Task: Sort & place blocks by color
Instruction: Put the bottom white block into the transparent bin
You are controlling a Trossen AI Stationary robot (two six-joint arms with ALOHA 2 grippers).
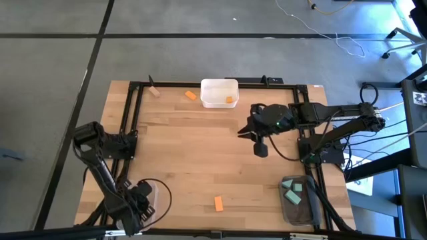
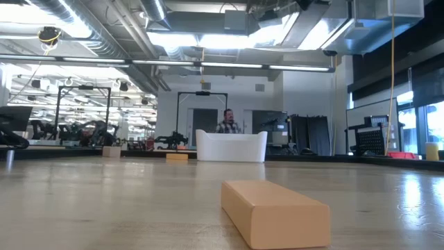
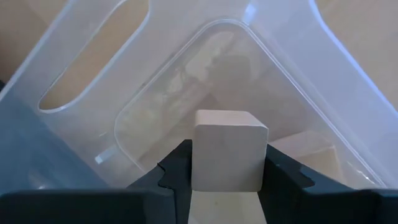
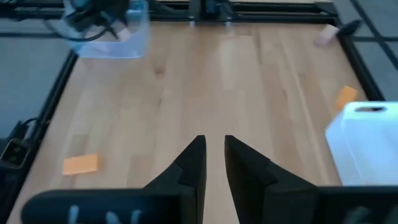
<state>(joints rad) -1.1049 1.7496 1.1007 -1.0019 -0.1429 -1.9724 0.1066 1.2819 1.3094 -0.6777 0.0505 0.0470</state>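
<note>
My left gripper (image 1: 141, 200) is at the table's near left corner, over a clear bin (image 1: 152, 195), shut on a pale tan cube (image 3: 227, 149). More tan blocks (image 3: 311, 155) lie in that bin. My right gripper (image 1: 245, 133) hangs over the table's middle right, empty, its fingers (image 4: 214, 155) a narrow gap apart. An orange bar (image 1: 218, 203) lies flat near the front edge and fills the foreground of the low view (image 2: 274, 212). An orange block (image 1: 191, 95) and a tan block (image 1: 154, 91) lie at the far edge. My left gripper pinches the tan cube by two opposite side faces (image 3: 199, 165) between its two fingers. The fingers come from above, pointing down into the bin. The cube sits square between them, lifted clear above the bin's floor (image 3: 180, 93).
A white bin (image 1: 219, 85) at the far middle holds an orange block (image 1: 230, 100). A dark grey bin (image 1: 308, 207) at the near right holds teal blocks (image 1: 292, 193). A black frame (image 1: 200, 83) runs around the table. A person (image 2: 227, 121) stands far behind the table.
</note>
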